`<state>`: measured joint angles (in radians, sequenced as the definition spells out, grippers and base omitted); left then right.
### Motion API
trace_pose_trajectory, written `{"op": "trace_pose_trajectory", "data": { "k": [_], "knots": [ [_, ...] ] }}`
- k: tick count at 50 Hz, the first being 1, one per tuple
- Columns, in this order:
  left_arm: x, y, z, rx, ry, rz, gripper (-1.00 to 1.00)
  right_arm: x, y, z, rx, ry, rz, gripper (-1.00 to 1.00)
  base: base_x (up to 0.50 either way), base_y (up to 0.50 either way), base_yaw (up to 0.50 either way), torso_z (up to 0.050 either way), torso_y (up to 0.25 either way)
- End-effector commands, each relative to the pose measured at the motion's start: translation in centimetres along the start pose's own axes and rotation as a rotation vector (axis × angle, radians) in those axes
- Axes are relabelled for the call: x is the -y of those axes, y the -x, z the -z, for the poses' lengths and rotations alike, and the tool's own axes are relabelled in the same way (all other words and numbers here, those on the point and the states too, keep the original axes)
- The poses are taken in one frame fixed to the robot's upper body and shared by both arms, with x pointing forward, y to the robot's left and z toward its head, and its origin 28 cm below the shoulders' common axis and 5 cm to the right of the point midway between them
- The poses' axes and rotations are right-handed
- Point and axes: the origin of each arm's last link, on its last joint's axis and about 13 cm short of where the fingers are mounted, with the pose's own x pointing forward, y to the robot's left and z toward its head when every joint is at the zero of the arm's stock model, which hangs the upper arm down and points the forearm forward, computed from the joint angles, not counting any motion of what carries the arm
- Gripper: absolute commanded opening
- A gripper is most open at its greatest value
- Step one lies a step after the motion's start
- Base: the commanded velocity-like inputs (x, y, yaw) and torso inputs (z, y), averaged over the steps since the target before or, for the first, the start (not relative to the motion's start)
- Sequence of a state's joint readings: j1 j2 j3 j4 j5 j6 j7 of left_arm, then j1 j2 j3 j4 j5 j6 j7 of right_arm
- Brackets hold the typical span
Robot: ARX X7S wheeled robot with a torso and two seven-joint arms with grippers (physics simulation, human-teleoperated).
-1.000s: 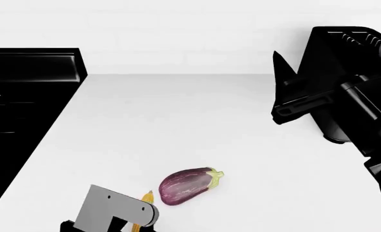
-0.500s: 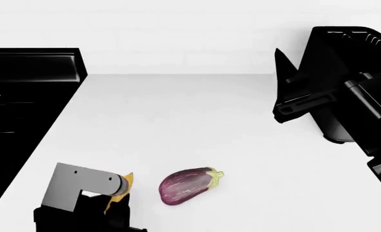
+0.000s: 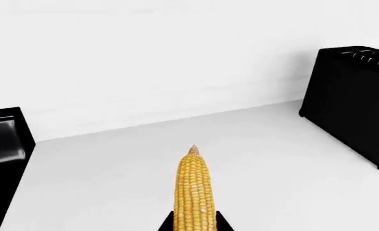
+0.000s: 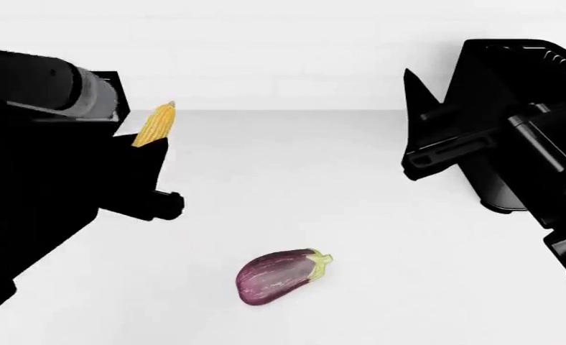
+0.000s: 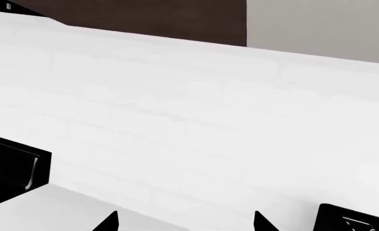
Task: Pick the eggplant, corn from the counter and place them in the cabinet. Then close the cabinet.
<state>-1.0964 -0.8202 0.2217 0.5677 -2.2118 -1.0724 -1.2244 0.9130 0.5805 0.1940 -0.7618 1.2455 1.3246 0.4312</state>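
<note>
The yellow corn [image 4: 156,123] is lifted off the white counter [image 4: 360,215], held in my left gripper [image 4: 151,144] at the left of the head view. In the left wrist view the corn [image 3: 194,192] points away, tip first, from between the dark jaws of the left gripper [image 3: 195,225]. The purple eggplant [image 4: 278,274] lies alone on the counter near the front. My right gripper [image 4: 409,123] hovers high at the right, open and empty, and its fingertips [image 5: 109,222] stand wide apart. A dark brown cabinet [image 5: 145,19] shows above the wall; its door is out of view.
A black toaster [image 3: 353,101] stands at the counter's back right, just behind my right arm [image 4: 541,180]. A black stove [image 3: 3,144] borders the counter on the left. A white tiled wall [image 5: 176,120] runs along the back.
My left gripper has risen from the counter's front edge with the corn in it, up and toward the back left. The eggplant has stayed put. The right arm has barely shifted.
</note>
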Motion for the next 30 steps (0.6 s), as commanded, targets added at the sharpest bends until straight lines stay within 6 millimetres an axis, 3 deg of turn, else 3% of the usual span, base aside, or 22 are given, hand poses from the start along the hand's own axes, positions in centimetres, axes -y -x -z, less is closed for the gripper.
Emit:
{"op": "trace_pose_trajectory", "data": {
  "k": [1, 15, 19, 23, 30],
  "knots": [
    [0.0, -0.3, -6.1, 0.206, -0.045, 0.084, -1.00, -0.2, -0.1, 0.0, -0.004, 0.007, -0.011, 1.00, 0.00, 0.00, 0.00, 0.000, 0.000],
    [0.0, -0.4, -6.4, 0.202, -0.041, 0.070, -1.00, -0.2, -0.2, 0.1, -0.004, 0.008, -0.011, 1.00, 0.00, 0.00, 0.00, 0.000, 0.000],
    [0.0, 0.2, -8.0, 0.168, -0.100, 0.038, -1.00, -0.2, -0.2, 0.2, 0.003, 0.002, -0.009, 1.00, 0.00, 0.00, 0.00, 0.000, 0.000],
    [0.1, 0.9, -10.1, 0.171, -0.071, 0.131, -1.00, -0.1, -0.2, 0.3, 0.006, -0.004, -0.005, 1.00, 0.00, 0.00, 0.00, 0.000, 0.000],
    [0.4, 2.1, -13.2, 0.303, -0.101, 0.250, -1.00, -0.1, -0.3, 0.2, 0.011, -0.005, -0.008, 1.00, 0.00, 0.00, 0.00, 0.000, 0.000]
  ]
}}
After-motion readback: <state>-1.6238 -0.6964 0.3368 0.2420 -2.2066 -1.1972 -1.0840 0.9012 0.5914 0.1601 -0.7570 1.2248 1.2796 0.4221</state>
